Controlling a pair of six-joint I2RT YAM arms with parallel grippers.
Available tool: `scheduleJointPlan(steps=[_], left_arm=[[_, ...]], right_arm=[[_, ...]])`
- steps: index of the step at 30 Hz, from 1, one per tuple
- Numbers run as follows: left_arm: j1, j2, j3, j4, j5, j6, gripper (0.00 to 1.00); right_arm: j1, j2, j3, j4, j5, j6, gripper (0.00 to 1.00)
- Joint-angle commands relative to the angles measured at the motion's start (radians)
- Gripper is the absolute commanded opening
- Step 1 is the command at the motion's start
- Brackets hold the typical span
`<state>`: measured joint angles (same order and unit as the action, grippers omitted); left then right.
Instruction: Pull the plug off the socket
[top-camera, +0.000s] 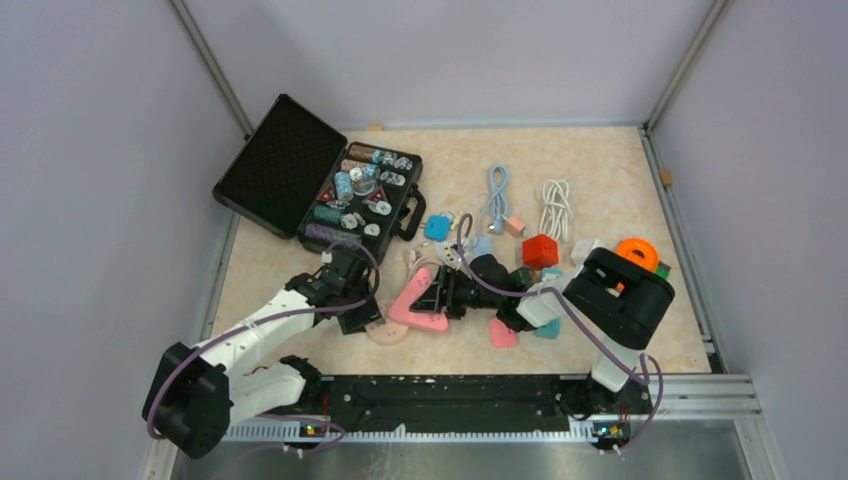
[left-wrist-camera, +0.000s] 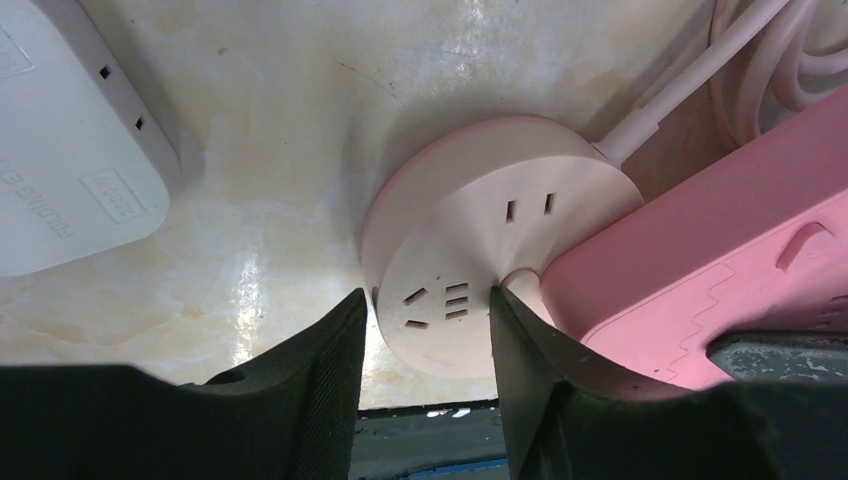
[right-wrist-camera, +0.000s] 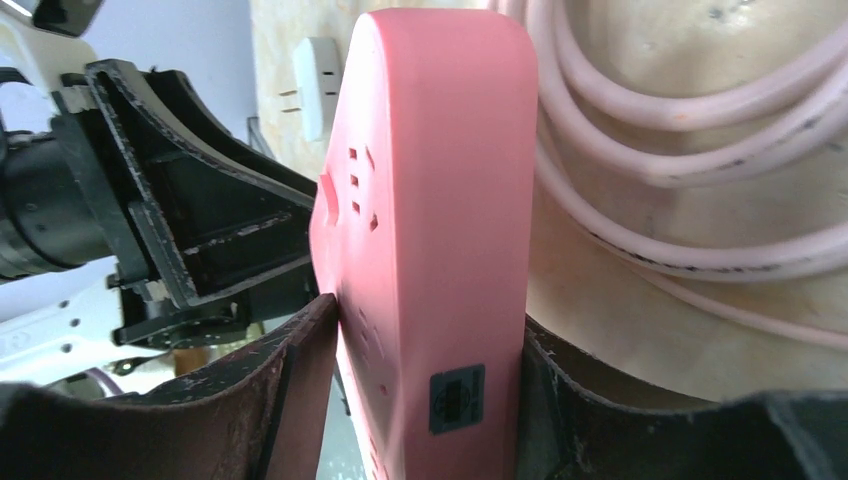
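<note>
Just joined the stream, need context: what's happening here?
Right pincer is clamped on the pink plug, which overlaps the round socket. Left pincer is down over the socket's near edge, apparently to steady it; whether it actually grips is unclear. The plug looks not yet pulled off.

Part of socket (left-wrist-camera: 470, 235) under pink plug (left-wrist-camera: 700, 260)

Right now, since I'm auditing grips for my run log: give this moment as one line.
phase: grasp before pull | left gripper: over round socket, grip unclear | right gripper: clamping pink plug | plug: not yet off socket
</note>
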<state>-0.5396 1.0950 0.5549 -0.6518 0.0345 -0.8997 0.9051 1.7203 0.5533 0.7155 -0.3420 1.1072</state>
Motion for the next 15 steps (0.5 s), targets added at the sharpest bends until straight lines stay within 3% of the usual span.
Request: scheduleJointPlan(steps=[1,9,12,15], left_arm=[[-0.012,0.007,-0.049,0.092,-0.122,-0.045,0.51],[-0.013,0.008,-0.048,0.084,-0.116,-0.078,0.49],[-0.012,0.011,-0.048,0.076,-0.114,-0.083,0.47],[-0.013,0.015,-0.042,0.063,-0.114,-0.085,0.46]], right_arm=[[0.031,0.015,0.027,0.331,-0.115,0.066,0.5],[0.031,0.023,-0.017,0.392,-0.098,0.111,0.55],[0.031,0.038,-0.033,0.442,-0.091,0.136,0.45],[0.032,0.047,-0.042,0.469,-0.083,0.149,0.23]])
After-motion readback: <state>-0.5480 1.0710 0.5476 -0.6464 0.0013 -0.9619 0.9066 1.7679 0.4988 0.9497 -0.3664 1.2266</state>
